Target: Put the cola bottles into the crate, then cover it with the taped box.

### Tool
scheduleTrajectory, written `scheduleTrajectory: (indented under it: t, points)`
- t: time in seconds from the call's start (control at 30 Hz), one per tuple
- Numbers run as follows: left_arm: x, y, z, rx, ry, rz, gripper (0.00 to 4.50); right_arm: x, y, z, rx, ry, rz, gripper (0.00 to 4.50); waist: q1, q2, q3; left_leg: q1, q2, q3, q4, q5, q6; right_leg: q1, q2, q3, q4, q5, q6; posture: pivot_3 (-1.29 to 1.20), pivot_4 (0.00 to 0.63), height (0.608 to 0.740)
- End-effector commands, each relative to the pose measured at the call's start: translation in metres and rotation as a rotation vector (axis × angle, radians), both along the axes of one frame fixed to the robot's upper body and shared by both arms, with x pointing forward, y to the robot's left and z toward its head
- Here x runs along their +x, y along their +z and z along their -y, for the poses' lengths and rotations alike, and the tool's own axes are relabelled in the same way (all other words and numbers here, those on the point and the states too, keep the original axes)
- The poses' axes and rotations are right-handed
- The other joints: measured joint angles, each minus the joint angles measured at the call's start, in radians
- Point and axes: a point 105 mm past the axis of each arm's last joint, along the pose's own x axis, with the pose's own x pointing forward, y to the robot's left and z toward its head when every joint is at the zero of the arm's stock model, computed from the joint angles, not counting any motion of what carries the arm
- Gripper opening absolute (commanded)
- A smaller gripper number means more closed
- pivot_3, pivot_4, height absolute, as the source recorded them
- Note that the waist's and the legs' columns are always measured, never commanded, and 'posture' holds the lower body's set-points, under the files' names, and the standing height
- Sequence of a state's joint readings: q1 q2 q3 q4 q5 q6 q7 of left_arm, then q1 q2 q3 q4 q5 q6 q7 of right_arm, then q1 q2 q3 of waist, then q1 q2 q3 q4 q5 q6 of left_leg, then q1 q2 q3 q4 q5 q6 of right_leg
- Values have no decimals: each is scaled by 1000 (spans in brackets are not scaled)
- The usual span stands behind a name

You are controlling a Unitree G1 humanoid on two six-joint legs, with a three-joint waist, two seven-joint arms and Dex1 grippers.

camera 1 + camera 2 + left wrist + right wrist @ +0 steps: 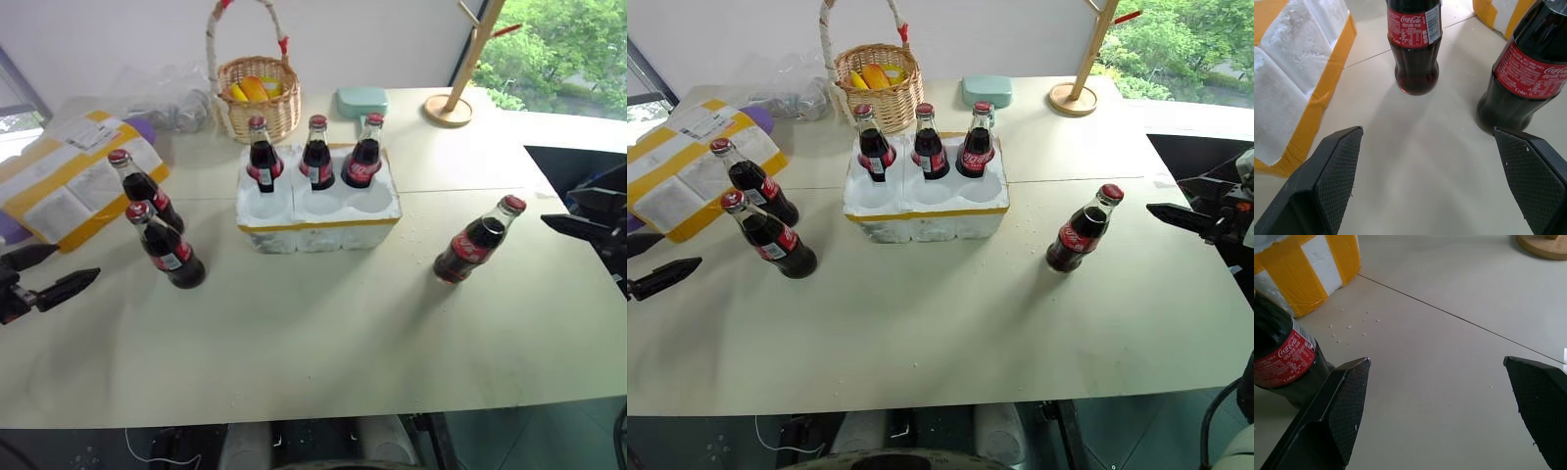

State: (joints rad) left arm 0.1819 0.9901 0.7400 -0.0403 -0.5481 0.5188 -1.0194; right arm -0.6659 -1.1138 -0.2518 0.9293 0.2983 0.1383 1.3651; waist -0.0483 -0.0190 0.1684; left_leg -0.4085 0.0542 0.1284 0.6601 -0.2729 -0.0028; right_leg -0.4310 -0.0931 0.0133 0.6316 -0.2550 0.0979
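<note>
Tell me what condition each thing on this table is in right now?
Crate: back three wells hold upright bottles, front three empty.
Two bottles on the left: upright on the table.
Bottle on the right: upright on the table.
Taped box: on the table, not on the crate.
Left hand: open, empty.
Right hand: open, empty.

Six cola bottles were on the table: three stood in the back wells of the crate (pixel 318 217), at (pixel 263 157), (pixel 316 155) and (pixel 363 153); two stood together to its left, at (pixel 145 190) and (pixel 168 247); one stood alone to its right (pixel 477 241). The crate was a single one, with six wells, three of them unfilled. There was one taped box (pixel 71 174), one wicker basket (pixel 257 93), one small green container (pixel 361 101) and one wooden stand (pixel 460 73).
</note>
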Motion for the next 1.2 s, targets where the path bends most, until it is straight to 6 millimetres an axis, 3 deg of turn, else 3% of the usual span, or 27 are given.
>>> scheduleTrajectory:
  t: [0.03,0.23,0.97,1.07,1.2]
  points:
    - [4,15,-2,-8,18,66,4450,-1,11,2,10,-4,58,4500,0,0,0,0,0,0,0,0,0,0,0,0,0,0,0,0,150,740]
    - [12,20,-2,-37,43,86,4450,0,13,4,11,-23,67,4500,2,0,0,0,-2,0,0,1,4,1,-1,0,0,0,0,0,150,740]
    - [4,6,9,-74,-8,14,4450,-2,9,7,-16,-36,62,4500,2,0,0,0,-3,3,2,1,5,2,3,0,0,0,1,0,150,740]
    - [3,11,15,-92,-34,30,4450,-1,30,4,-37,-4,84,4500,2,1,0,0,-3,3,2,1,5,2,3,0,0,0,1,0,150,740]
    - [0,18,31,-117,-121,25,4450,3,80,-18,-9,110,159,4500,-2,3,1,0,-3,3,2,1,5,1,3,0,0,0,1,0,150,740]
